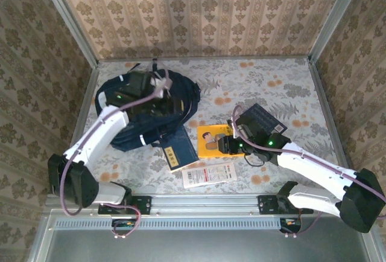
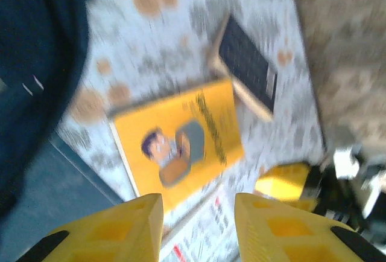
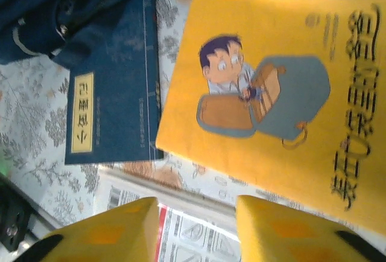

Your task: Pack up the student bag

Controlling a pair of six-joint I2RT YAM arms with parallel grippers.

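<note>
Floral tabletop [image 1: 271,87] | student bag [image 1: 184,100] rear-left | left gripper [image 2: 199,226] fingers spread, empty | right gripper [image 3: 196,226] fingers spread (beside yellow book [image 3: 271,93])

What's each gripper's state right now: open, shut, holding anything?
Left gripper: open, a gap between the fingers, holding nothing.
Right gripper: open, a gap between the fingers, holding nothing.

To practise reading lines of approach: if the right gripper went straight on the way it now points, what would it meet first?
Probably the white printed sheet lying between the fingertips of the right gripper, with the yellow book just beyond; depth is unclear.
</note>
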